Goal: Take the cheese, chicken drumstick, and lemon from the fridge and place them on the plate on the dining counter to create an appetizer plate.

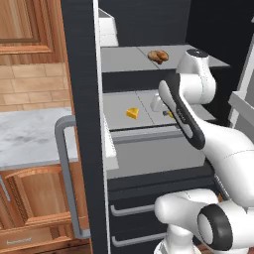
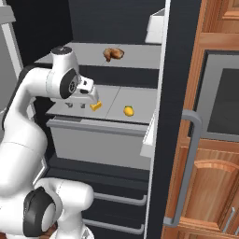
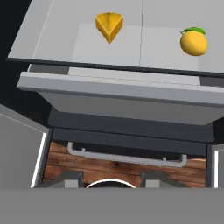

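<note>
On fridge (image 2: pixel 116 28) shelf: cheese (image 3: pixel 109 25), lemon (image 3: pixel 194 42) | claw (image 3: pixel 112 178) part-open, empty

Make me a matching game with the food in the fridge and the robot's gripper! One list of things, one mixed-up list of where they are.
Things:
1. chicken drumstick
2. cheese
3. lemon
4. gripper

Places:
A. on the lower shelf, beside the cheese, on the side nearer the open door with the bar handle
B. alone on the upper shelf
C. in front of the lower shelf, empty, near the cheese
D. on the lower shelf, orange wedge closest to the gripper

Pairs: 1-B, 2-D, 3-A, 4-C
</note>
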